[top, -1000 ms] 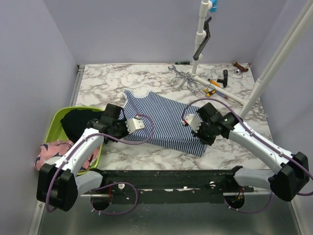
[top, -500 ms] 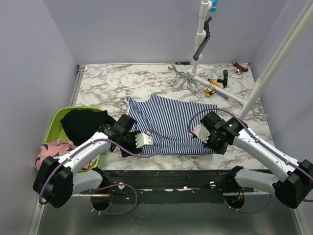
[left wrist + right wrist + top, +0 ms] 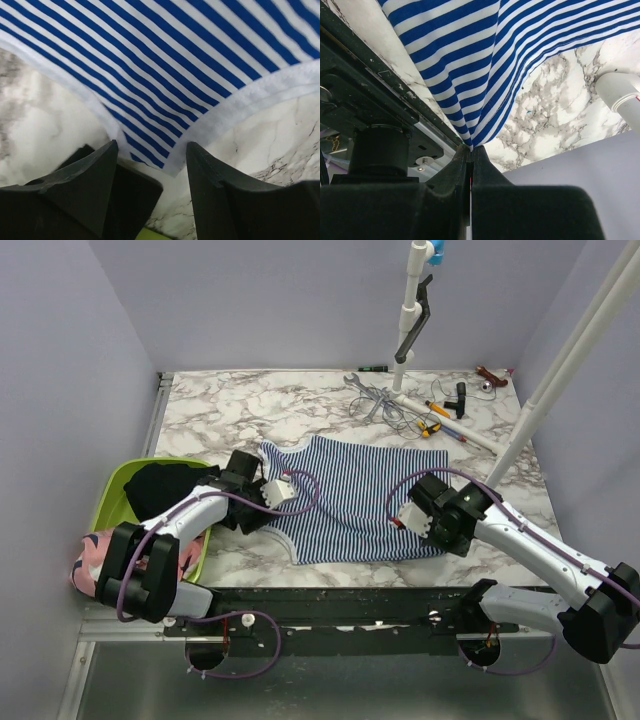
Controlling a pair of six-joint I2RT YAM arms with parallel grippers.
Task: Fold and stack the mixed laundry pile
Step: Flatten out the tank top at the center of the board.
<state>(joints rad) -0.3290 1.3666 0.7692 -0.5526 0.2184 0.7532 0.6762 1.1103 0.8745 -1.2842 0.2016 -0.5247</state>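
The navy-and-white striped garment (image 3: 350, 500) lies spread on the marble table. My left gripper (image 3: 262, 512) hovers open at its left edge. In the left wrist view a strap end of the striped garment (image 3: 165, 60) lies loose between the parted fingers of the left gripper (image 3: 152, 150). My right gripper (image 3: 437, 538) is shut on the garment's near right corner. The right wrist view shows the right gripper (image 3: 471, 147) pinching the striped garment (image 3: 460, 60). The black garment (image 3: 165, 490) fills the lime green basin (image 3: 115, 490). The pink shark-print garment (image 3: 98, 555) hangs over the basin's near end.
Wrenches, cables and pliers (image 3: 400, 400) lie at the back right. A white upright pipe (image 3: 410, 310) stands there, and a slanted white pole (image 3: 560, 370) crosses the right side. A black rail (image 3: 340, 605) runs along the table's near edge.
My left gripper has opened and let go of the striped garment, and come down close to the table. The garment's left part has settled flat. The right gripper stays shut on its corner.
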